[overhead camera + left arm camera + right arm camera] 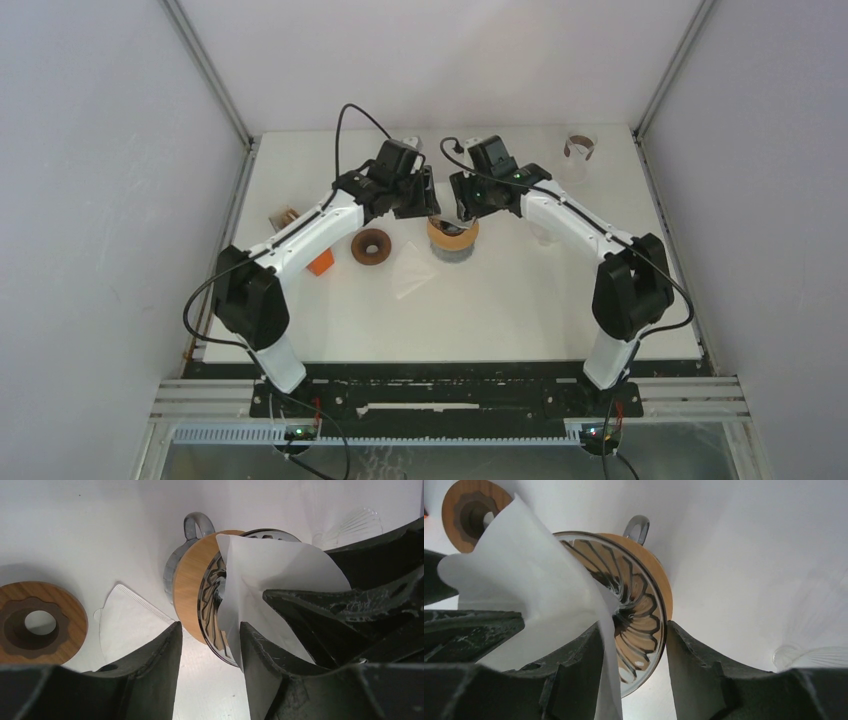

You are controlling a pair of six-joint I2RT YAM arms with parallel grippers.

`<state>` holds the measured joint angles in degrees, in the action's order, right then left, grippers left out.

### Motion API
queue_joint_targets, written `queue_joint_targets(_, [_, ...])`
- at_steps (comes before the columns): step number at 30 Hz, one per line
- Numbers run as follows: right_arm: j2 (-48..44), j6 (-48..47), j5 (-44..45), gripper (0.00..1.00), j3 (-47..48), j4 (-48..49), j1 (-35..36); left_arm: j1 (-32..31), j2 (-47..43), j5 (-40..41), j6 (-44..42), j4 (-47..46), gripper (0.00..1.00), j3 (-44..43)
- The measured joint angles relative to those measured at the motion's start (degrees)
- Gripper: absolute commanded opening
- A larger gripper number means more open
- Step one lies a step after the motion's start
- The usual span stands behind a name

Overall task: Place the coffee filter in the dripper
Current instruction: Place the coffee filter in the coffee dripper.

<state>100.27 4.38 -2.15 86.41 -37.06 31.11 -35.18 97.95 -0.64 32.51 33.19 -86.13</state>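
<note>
Coffee filter, white paper, over dripper

Both arms share one build: the left arm, at the left of the overhead frame, and the right arm, at the right, have glossy white links between bulky black joint housings. Thin black cables loop off each wrist and elbow. Small green lights glow at the bases. The fingers are matt black plastic, rough-grained, with pale scuffs.
</note>
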Motion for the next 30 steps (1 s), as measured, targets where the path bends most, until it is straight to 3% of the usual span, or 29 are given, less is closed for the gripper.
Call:
queue_joint_targets(18, [2.73,-0.63,8.74,0.56,2.84,-1.92,0.59,0.0,0.02,0.52,-1.62,3.19,0.35,0.0])
queue_joint_targets(27, [2.73,-1.07,6.47,0.56,3.41,-2.43,1.57,0.02,0.02,-0.68,-1.44,3.13,0.56,0.0])
queue_joint_targets(30, [2.73,-1.05,5.84,0.56,3.43,-2.58,1.73,0.07,0.0,-1.11,-0.92,2.23,0.58,0.0])
